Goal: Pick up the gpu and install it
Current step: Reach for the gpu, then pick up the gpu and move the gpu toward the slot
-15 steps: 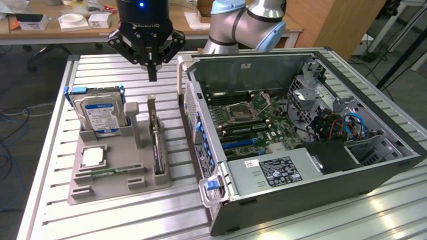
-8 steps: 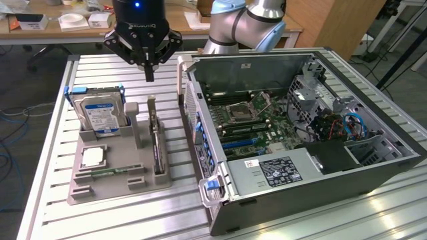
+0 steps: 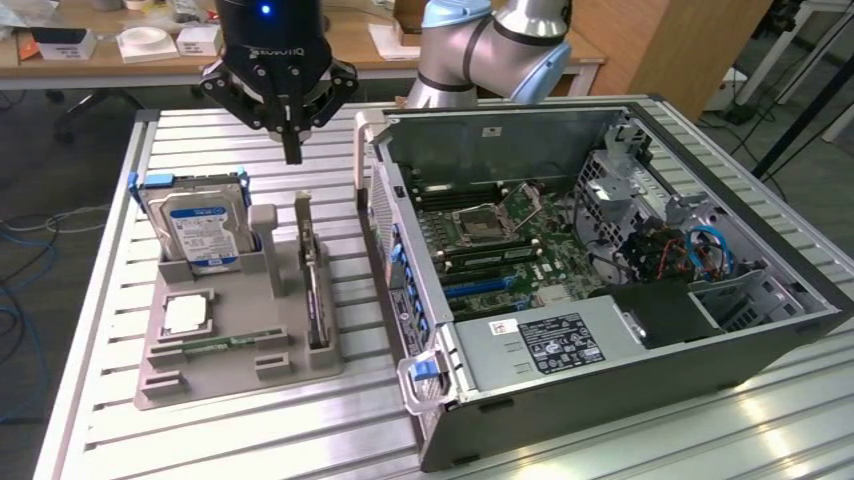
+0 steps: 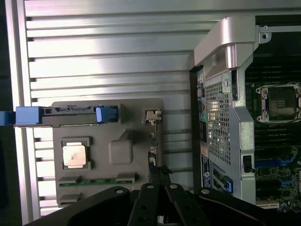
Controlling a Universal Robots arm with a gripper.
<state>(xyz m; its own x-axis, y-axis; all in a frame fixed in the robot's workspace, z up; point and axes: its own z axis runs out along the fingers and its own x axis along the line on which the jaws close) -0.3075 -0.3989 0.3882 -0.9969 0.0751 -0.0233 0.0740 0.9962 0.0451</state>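
Note:
The gpu (image 3: 315,290) is a thin black card standing on edge in a slot of the grey holder tray (image 3: 220,375), on the side nearest the computer case. In the wrist view the gpu (image 4: 152,153) appears edge-on, running toward my fingers. My gripper (image 3: 292,152) hangs high above the tray, over the gpu, shut with its fingertips together and nothing between them. The wrist view has the gripper (image 4: 159,186) directly over the near end of the card, apart from it.
The tray also holds an upright silver hard drive (image 3: 200,228) with blue rails, a square silver chip (image 3: 187,315) and a green memory stick (image 3: 220,343). The open computer case (image 3: 601,290) lies at the exterior view's right, its motherboard (image 3: 514,250) exposed. The slatted metal table (image 3: 200,140) surrounds them.

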